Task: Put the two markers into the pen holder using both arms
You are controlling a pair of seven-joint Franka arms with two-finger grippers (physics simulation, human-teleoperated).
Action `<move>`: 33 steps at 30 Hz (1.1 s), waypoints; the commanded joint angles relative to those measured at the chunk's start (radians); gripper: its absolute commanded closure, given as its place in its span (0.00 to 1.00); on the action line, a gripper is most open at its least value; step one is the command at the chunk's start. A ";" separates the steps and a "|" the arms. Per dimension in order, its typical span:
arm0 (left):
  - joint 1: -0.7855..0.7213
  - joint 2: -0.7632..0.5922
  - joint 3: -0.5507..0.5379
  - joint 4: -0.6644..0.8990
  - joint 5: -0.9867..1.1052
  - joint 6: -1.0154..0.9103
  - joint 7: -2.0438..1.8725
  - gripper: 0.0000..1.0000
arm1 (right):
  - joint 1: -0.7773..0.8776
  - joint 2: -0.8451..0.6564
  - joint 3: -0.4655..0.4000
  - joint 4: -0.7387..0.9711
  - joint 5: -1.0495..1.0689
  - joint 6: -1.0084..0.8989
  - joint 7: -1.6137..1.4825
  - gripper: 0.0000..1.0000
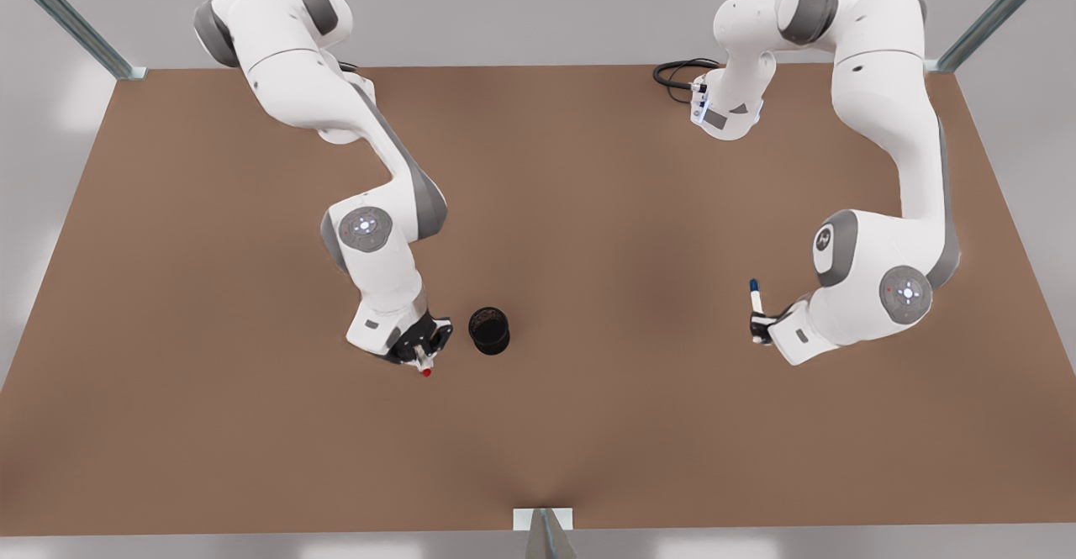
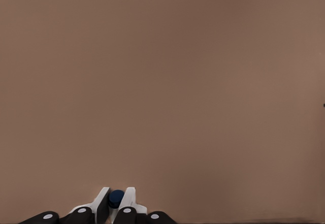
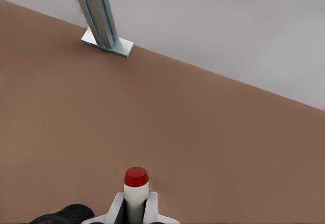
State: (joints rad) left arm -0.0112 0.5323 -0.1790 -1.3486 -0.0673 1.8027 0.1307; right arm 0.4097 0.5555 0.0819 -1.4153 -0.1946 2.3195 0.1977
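Part of each marker's barrel was hidden inside its gripper. The right gripper, clamped on the red-capped marker, sat just beside the pen holder. The left gripper, well apart from the holder, gripped the blue-capped marker.

My two arms are built of bulky white rounded shells with grey covers at the joints. Each carries a round grey disc near the wrist, with a small lit centre and tiny red marks. The arm on the front view's right bears a dark round logo on a grey band. Black cable loops at its base. My left pincer and right pincer are black, with white fingertips.
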 commanded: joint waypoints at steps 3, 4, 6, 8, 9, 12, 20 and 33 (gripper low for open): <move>0.014 -0.002 -0.037 0.006 -0.101 -0.049 0.251 0.79 | 0.066 0.024 -0.001 -0.005 -0.198 0.190 0.657 0.79; 0.059 0.001 -0.033 0.006 -0.226 -0.052 0.365 0.79 | 0.075 0.037 -0.001 -0.005 -0.226 0.216 0.700 0.79; 0.068 0.011 -0.036 0.008 -0.281 -0.051 0.633 0.79 | 0.101 0.058 -0.001 -0.005 -0.301 0.254 0.792 0.79; 0.063 0.011 -0.062 0.017 -0.289 -0.034 0.805 0.79 | 0.113 0.080 -0.001 -0.005 -0.408 0.299 0.922 0.79; 0.063 0.011 -0.069 0.019 -0.298 -0.003 0.931 0.79 | 0.118 0.092 -0.001 -0.004 -0.417 0.320 0.937 0.79; 0.065 0.014 -0.069 0.019 -0.505 0.052 1.293 0.79 | 0.149 0.113 0.001 -0.004 -0.594 0.330 1.149 0.79; 0.042 0.034 -0.073 0.017 -0.603 0.113 1.532 0.79 | 0.164 0.130 0.002 -0.088 -0.827 0.373 1.376 0.79; 0.025 0.046 -0.073 0.014 -0.660 0.139 1.534 0.79 | 0.164 0.038 0.016 -0.274 -0.905 0.388 1.450 0.00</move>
State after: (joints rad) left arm 0.0182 0.5770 -0.2509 -1.3358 -0.7079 1.9307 1.2858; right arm 0.5715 0.5967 0.1018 -1.6879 -1.0911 2.7001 1.2851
